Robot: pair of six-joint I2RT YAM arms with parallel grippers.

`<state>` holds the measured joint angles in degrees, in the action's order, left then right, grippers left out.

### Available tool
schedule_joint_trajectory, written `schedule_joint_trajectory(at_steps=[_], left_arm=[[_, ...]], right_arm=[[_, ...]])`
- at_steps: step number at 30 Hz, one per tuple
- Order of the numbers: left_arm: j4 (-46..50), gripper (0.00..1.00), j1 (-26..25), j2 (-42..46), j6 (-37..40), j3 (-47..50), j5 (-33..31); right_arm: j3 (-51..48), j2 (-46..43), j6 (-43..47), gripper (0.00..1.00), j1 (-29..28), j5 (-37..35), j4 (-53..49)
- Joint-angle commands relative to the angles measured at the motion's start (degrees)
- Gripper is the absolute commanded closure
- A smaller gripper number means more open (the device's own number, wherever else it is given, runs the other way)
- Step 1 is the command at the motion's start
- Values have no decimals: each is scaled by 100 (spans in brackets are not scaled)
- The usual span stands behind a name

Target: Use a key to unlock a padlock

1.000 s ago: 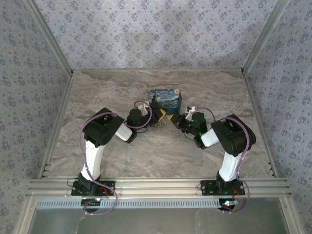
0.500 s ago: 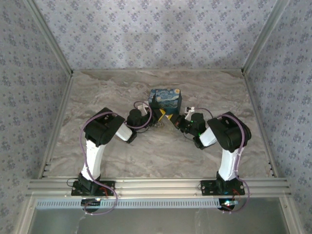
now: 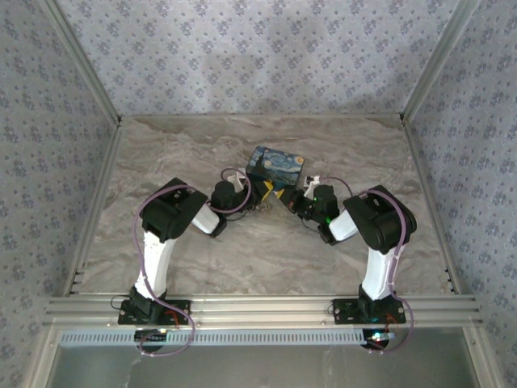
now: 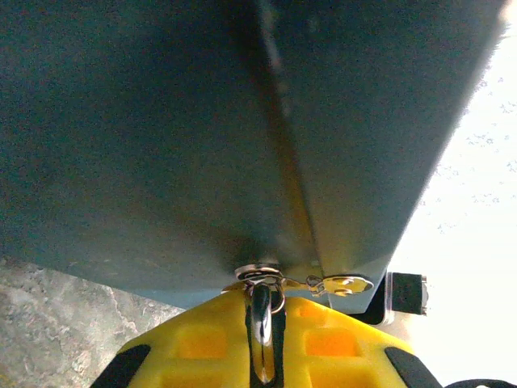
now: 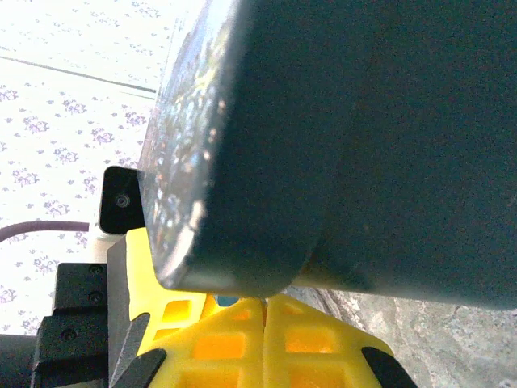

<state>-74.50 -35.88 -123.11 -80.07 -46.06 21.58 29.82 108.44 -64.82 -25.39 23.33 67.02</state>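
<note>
Overhead, the left claw (image 3: 265, 192) and right claw (image 3: 288, 198) crowd the blue box (image 3: 275, 163) on the table (image 3: 242, 250). Wrist cameras add detail: the left claw clamps a silver loop (image 4: 260, 319), and the right claw's fingers (image 5: 234, 339) press together.

The box (image 3: 275, 166) is blue with a swirling, yellow-flecked starry-night print. The table (image 3: 242, 259) is grey-beige and marble-veined. The walls (image 3: 258, 56) are pale blue-grey with small floral motifs. The left arm (image 3: 157, 259) and right arm (image 3: 376, 267) are white and black, with purple cables (image 3: 141, 218). The left gripper (image 4: 260, 303) and right gripper (image 5: 262, 311) have yellow fingers (image 4: 202, 343). A silver metal piece (image 4: 260, 319) shines between the left ones.
</note>
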Motion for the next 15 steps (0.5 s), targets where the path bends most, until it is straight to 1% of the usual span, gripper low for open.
schedule_joint_trajectory(at_steps=[1,3,5,11,15], left_arm=[[-609,100,-284,37,-96,-289,906],[-610,100,-304,33,-94,-296,948],[-610,100,-330,28,-87,-306,987],[-610,100,-333,16,-136,-366,989],[-610,100,-340,-21,-188,-410,976]], right_arm=[[372,232,-181,100,-198,375,323],[382,336,-328,100,-192,412,608],[397,375,-209,100,-210,393,615],[287,-228,1152,100,-496,-145,-513],[230,-455,1626,100,-593,-321,-795]])
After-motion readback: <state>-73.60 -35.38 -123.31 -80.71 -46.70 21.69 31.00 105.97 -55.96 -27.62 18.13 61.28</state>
